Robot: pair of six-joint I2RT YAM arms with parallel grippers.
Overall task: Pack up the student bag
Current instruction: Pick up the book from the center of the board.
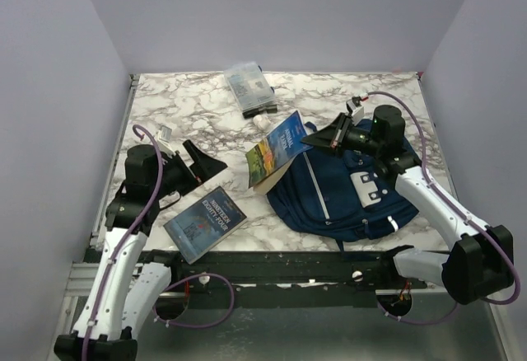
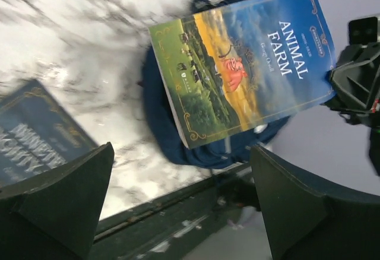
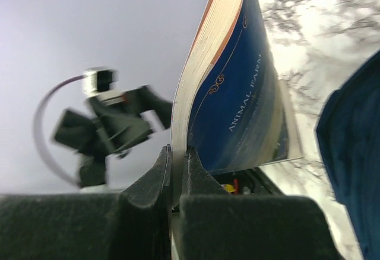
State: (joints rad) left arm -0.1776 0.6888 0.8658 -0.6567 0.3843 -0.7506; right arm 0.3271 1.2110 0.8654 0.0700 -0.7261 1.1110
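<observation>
Pale lilac walls are seen around a white marble-patterned tabletop. On its right half, a large navy blue fabric backpack with grey trim lines and white zipper tabs is laid flat. The right gripper is positioned over the backpack's far left corner. Its jaws are pressed together on the edge of a blue, yellow and green paperback titled Animal Farm, which is held tilted at the backpack's left side. The left gripper is spread fully over the table's left half, and nothing is held in it. A dark blue paperback titled Nineteen Eighty-Four is laid flat near the front edge, just beside that gripper. A small clear plastic pouch is placed at the far edge, well apart from the backpack.
</observation>
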